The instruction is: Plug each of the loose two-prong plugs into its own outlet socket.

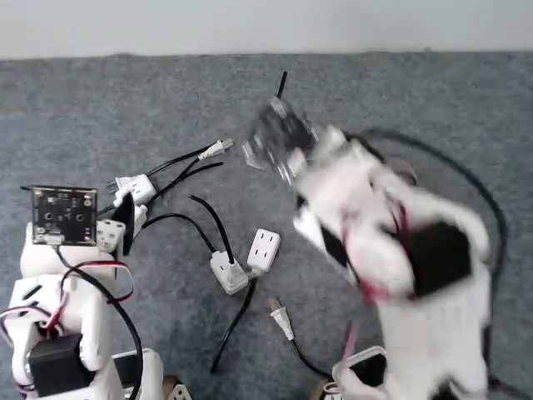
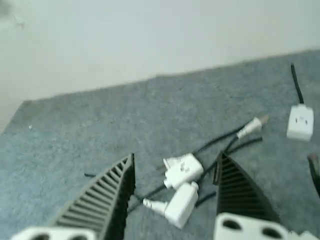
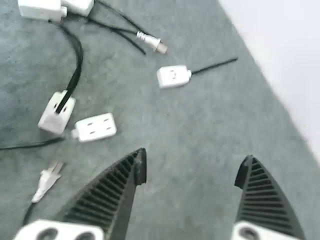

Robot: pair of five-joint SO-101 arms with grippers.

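At the left edge of the grey-carpeted bench, the left hand is open, its ribbed fingers spread wide, well above two white blocks that lie touching, with black cords trailing from them. Just past these, toward the middle, a loose plug lies on its black cord, prongs bare. In the middle of the bench a white socket cube has a black cord plugged into its top, and a flat two-outlet block lies just beside it. Nearer the front edge a second plug lies free, its prongs toward the cube. Toward the far edge a single-outlet block lies alone with a short black cord. The right hand hangs over bare carpet, its jaws wide apart and gripping nothing.
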